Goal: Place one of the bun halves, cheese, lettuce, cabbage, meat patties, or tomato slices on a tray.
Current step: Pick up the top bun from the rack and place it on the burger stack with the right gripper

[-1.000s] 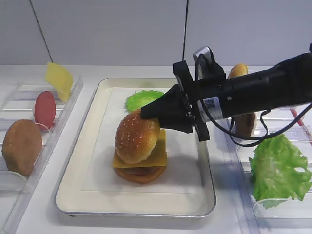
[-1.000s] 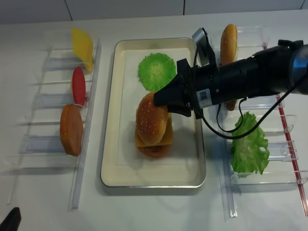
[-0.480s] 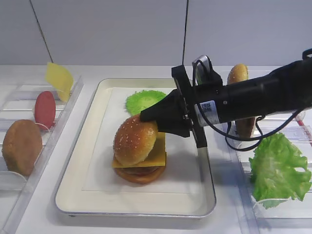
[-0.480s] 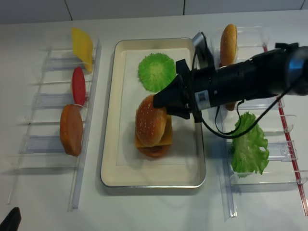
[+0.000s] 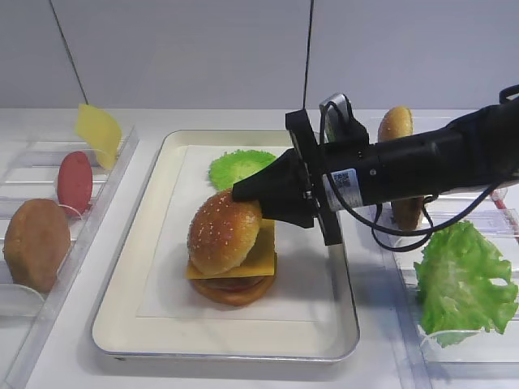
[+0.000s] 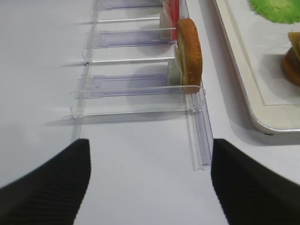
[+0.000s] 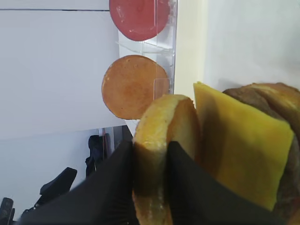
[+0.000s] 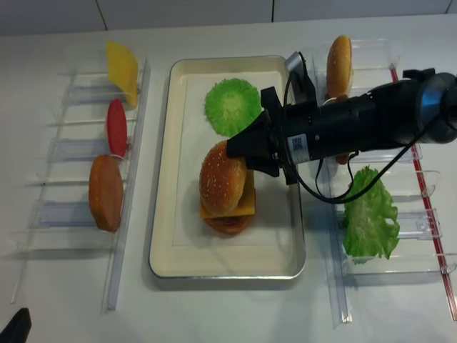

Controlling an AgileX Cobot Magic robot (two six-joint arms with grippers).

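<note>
My right gripper [image 5: 242, 194] is shut on the rim of the speckled golden bun top [image 5: 223, 231], its black fingers [image 7: 119, 173] pinching the rim on both sides. The bun top rests tilted on a yellow cheese slice [image 5: 259, 258], which lies over a dark meat patty [image 5: 231, 283] and a bun base [image 5: 235, 295] in the middle of the silver tray [image 5: 162, 324]. A frilly cabbage disc [image 5: 235, 164] lies at the tray's far end. My left gripper [image 6: 150, 187] is open above bare table beside the left rack.
The left clear rack [image 8: 71, 214] holds a cheese slice [image 8: 122, 68], a tomato slice [image 8: 116, 127] and a plain brown bun half [image 8: 106, 193]. The right rack [image 8: 428, 221] holds a bun half [image 8: 338, 66] and the ruffled lettuce [image 8: 370, 218].
My right gripper has carried the bun top slightly left and down, so it now sits lower on the cheese. The left arm has not moved.
</note>
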